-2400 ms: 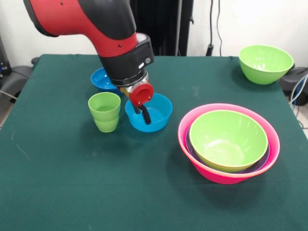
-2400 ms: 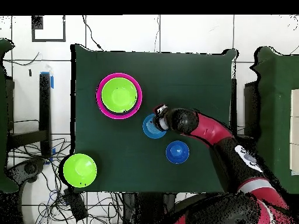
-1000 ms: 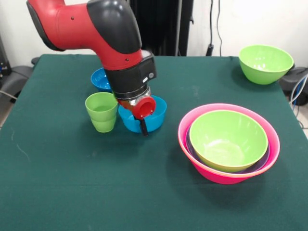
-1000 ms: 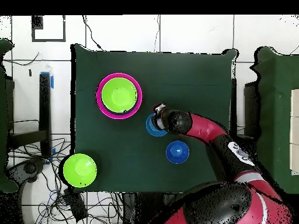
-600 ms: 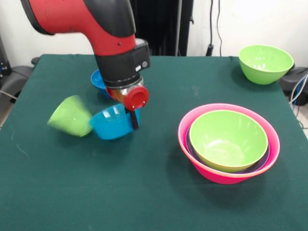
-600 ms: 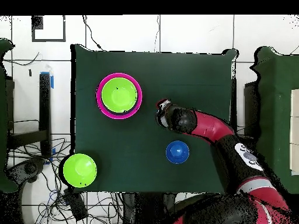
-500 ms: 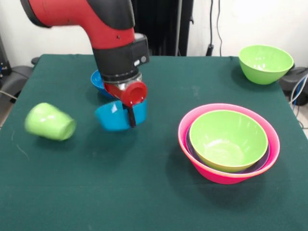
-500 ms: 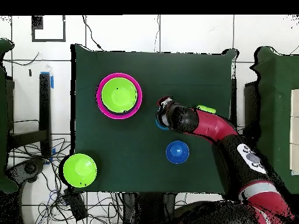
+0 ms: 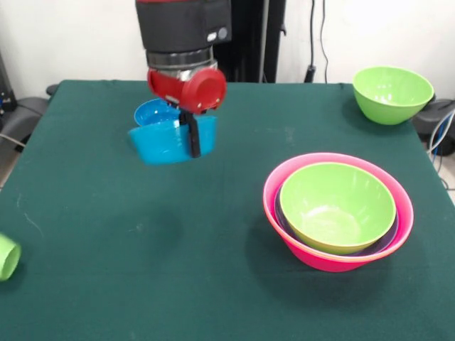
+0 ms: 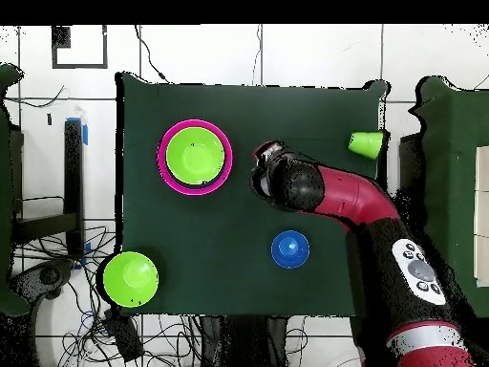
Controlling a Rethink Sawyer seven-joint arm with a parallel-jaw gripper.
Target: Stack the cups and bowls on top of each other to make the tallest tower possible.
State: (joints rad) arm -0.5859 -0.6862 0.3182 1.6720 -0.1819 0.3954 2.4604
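Here my gripper [image 9: 192,142] is clamped on the wall of a small glossy blue plastic bowl [image 9: 167,141] held aloft, tilted, and this thin grip could slip, dropping it.

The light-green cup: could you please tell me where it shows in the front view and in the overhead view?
Front view: the light-green cup lies on its side, cut off by the picture's left edge, low down.
Overhead view: it lies at the table's right edge, near the upper right corner.
Shared landmark: the tower, a big pink bowl with a green bowl nested inside, across the table from the cup in both views.
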